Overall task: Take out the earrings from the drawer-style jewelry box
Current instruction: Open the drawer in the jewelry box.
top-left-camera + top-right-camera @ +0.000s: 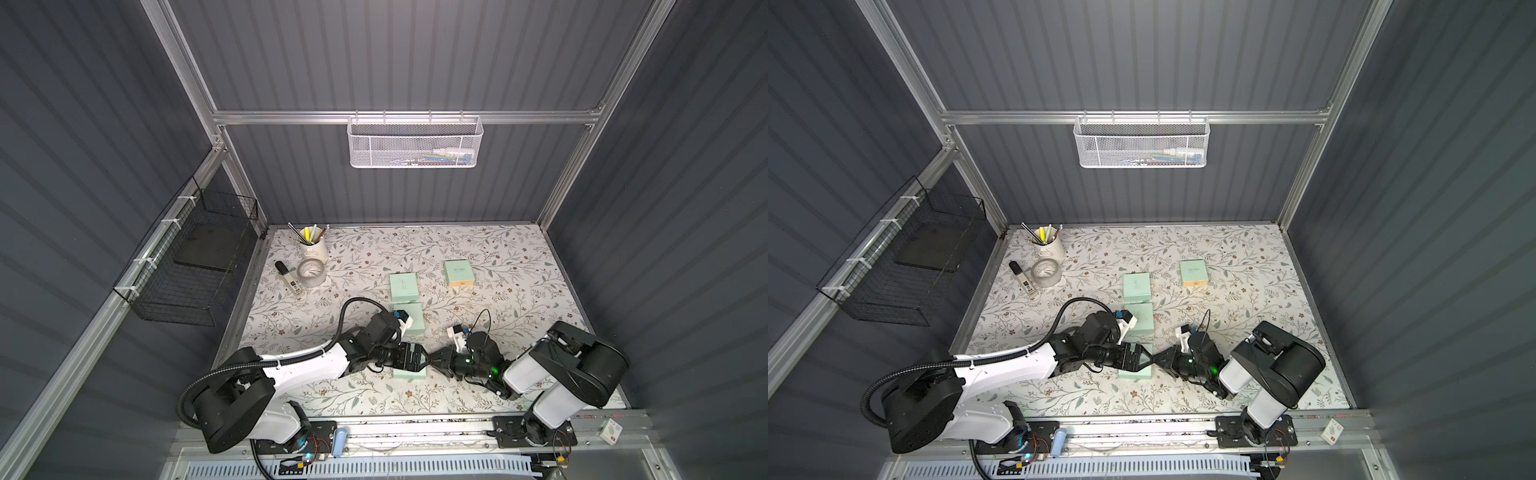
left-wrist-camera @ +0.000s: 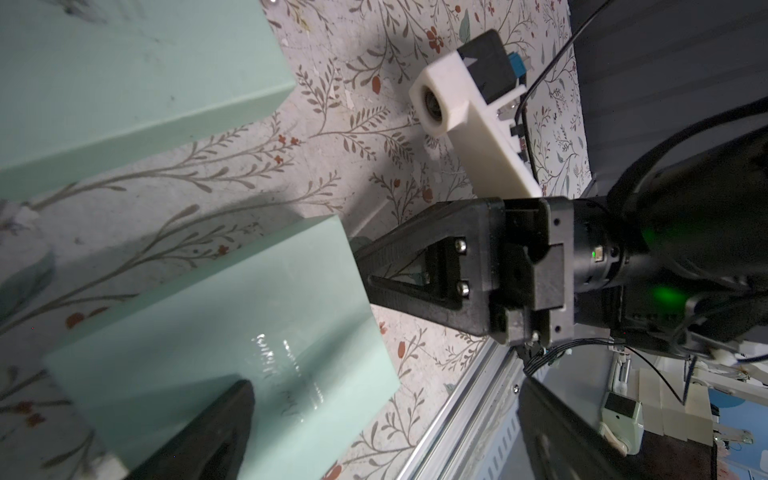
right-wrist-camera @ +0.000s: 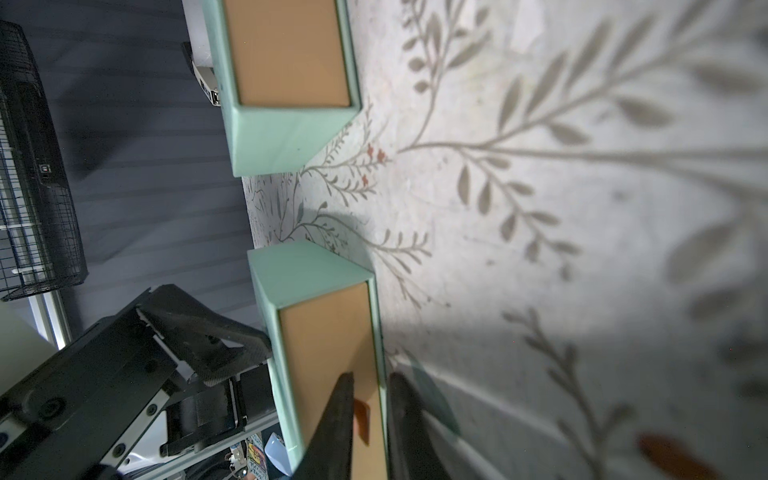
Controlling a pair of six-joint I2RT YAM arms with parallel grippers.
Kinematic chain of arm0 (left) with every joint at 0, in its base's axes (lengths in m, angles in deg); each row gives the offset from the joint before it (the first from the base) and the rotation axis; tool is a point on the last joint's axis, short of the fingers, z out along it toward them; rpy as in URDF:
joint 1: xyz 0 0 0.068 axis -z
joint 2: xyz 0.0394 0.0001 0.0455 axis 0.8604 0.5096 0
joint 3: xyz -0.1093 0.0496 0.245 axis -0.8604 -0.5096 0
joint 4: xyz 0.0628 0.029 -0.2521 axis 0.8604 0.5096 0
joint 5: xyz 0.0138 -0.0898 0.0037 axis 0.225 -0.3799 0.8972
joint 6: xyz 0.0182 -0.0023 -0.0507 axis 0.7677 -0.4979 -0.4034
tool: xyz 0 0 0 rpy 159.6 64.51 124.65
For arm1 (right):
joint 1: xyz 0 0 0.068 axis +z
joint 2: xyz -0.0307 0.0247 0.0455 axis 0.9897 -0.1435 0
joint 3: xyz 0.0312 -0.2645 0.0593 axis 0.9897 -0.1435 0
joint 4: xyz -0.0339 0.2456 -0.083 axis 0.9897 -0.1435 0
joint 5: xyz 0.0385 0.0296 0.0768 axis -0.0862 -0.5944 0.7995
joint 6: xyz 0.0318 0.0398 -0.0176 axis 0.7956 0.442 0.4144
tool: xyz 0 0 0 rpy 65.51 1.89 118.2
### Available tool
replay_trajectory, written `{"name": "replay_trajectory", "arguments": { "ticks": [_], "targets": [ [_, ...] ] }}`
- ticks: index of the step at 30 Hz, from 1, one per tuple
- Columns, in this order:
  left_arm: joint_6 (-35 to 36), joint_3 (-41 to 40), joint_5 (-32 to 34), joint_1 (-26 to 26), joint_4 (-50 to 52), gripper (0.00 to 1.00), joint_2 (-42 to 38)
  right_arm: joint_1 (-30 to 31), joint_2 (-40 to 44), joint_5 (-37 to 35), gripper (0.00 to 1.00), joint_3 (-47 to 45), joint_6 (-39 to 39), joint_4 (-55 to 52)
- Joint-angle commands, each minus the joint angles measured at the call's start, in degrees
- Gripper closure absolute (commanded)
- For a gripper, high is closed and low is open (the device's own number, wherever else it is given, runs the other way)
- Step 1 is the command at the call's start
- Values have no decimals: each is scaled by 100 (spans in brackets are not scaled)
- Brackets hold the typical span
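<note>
Jewelry box, pull tab between right gripper

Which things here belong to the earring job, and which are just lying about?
In the job: mint jewelry box under the left claw; its tan drawer front and pull tab, flanked by the right claw. Earrings not visible.
Lying about: three more mint boxes, pen cup, tape roll, capped tube, white mesh basket, black wire basket.

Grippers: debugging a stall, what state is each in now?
Left gripper: open, holding nothing.
Right gripper: fingers narrowly around small orange pull tab; grip cannot be told.
</note>
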Motion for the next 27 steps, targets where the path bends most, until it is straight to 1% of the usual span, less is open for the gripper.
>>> {"name": "replay_trajectory", "arguments": {
  "ticks": [1,8,21,27],
  "targets": [
    [-39,-240,90,23,320,0,242,56,-42,-18,85,-48,18,139],
    [-43,-241,79,18,283,0,263,134,7,-5,100,-39,-21,345],
    [-86,-324,184,18,345,0,200,131,214,-210,100,-214,18,371],
    [-113,-338,207,25,354,0,242,112,86,-247,100,-336,111,714]
  ]
}}
